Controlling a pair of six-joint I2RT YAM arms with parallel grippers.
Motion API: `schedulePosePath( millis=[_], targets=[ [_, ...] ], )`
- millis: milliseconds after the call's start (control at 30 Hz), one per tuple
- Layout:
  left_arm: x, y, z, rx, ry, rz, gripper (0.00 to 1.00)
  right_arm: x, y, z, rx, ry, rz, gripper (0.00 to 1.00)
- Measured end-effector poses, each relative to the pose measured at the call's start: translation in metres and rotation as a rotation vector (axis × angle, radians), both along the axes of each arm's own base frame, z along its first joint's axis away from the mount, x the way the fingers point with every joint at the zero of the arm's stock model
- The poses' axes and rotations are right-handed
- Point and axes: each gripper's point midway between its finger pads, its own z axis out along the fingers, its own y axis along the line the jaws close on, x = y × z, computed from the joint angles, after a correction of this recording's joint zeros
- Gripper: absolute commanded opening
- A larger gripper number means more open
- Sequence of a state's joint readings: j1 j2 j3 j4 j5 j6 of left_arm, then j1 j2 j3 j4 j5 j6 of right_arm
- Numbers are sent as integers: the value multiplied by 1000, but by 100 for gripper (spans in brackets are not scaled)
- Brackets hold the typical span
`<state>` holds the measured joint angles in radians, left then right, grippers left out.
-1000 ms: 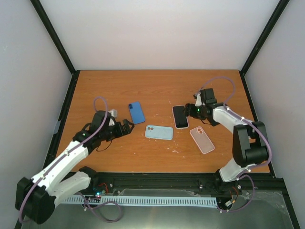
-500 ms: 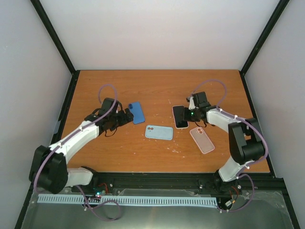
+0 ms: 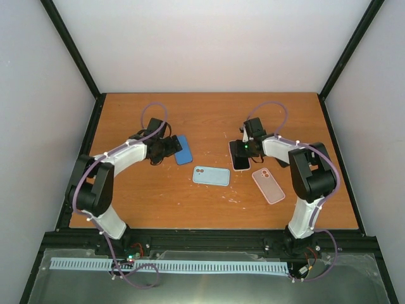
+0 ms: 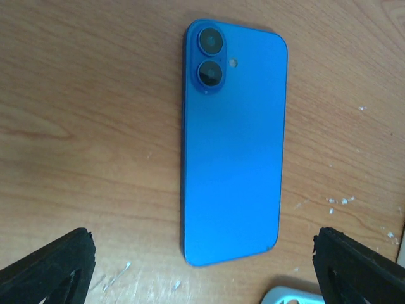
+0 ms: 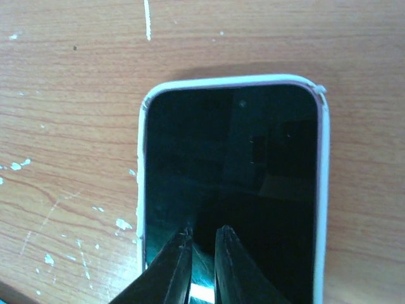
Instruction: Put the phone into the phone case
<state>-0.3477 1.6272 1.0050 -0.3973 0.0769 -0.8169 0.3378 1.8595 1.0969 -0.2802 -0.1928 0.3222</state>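
A blue phone point(image 3: 182, 149) point(image 4: 233, 139) lies back up on the wooden table, camera end away from my left gripper point(image 3: 167, 148) point(image 4: 202, 256). That gripper is open, its black fingertips point(image 4: 50, 266) wide apart on either side of the phone's near end and not touching it. A light blue phone case point(image 3: 211, 175) lies near the middle; its corner point(image 4: 297, 296) shows in the left wrist view. A black-screened phone point(image 3: 239, 154) point(image 5: 253, 177) with a pale rim lies face up. My right gripper point(image 3: 246, 148) point(image 5: 202, 235) is nearly shut, holding nothing, its tips just over that screen.
A pink phone case point(image 3: 268, 185) lies right of centre, near the right arm. The table point(image 3: 209, 114) is scuffed with white flecks. Black frame posts and white walls close in the back and sides.
My left arm swung forward and right until its open gripper reached the blue phone's near end. My right gripper closed most of the way and shifted left over the black-screened phone.
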Motion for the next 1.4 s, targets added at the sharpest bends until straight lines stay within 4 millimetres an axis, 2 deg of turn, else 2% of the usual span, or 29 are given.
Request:
schedulePosePath(
  millis=[167,267,367,500,600,767,1033,1167,1400],
  targets=[
    [19,-5,-8,14,12,6,94,-11,-7,5,-38,11,-8,21],
    [32,-9,-12,20,17,9,94,-20,-3,17,0,-4,20,26],
    [45,-13,-18,24,24,9,95,-27,13,30,67,-31,69,32],
    [59,-19,-29,26,41,6,95,-39,37,34,127,-37,141,41],
    [63,-22,-39,25,63,1,95,-46,57,36,160,-43,195,45],
    [69,-25,-40,31,71,-1,95,-54,74,22,181,-14,243,48],
    [63,-28,-44,92,110,-22,93,-78,89,-4,167,39,297,49],
    [63,-30,-46,139,133,-36,93,-87,98,-4,185,23,329,50],
    [62,-33,-50,204,169,-68,92,-121,104,-3,194,28,376,50]
  ],
)
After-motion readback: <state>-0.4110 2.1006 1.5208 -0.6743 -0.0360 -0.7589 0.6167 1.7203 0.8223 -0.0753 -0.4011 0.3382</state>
